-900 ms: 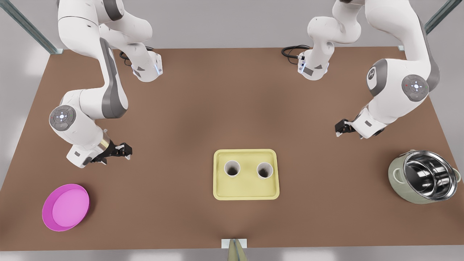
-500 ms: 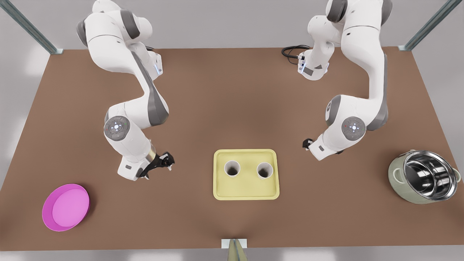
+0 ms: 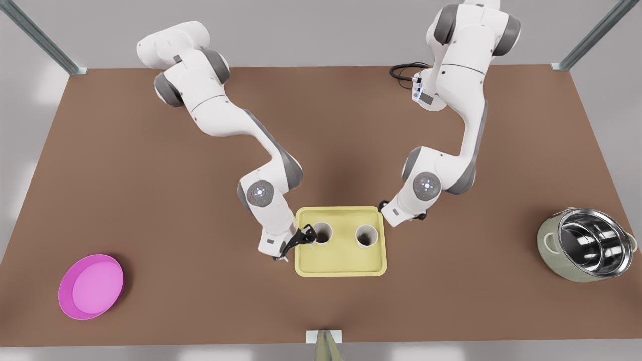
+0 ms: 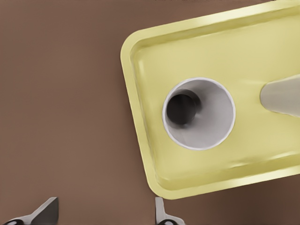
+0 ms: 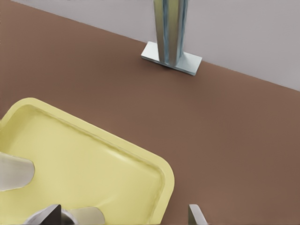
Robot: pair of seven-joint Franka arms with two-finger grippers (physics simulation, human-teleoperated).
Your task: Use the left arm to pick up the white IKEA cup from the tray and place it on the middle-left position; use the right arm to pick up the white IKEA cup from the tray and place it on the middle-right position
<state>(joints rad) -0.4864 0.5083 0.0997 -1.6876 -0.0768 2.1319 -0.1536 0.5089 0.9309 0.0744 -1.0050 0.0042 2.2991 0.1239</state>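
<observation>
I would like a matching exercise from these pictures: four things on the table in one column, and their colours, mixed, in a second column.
Things:
1. tray
2. dish
3. cup nearest the left gripper
4. pot

Colours:
a. white
b. shiny metal inside, grey-green outside
c. pale yellow
d. magenta

Pairs: 1-c, 2-d, 3-a, 4-b

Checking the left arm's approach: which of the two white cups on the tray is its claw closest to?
The cup on the front view's left; the left claw sits beside it at the tray edge, while the other cup stands farther off.
</observation>
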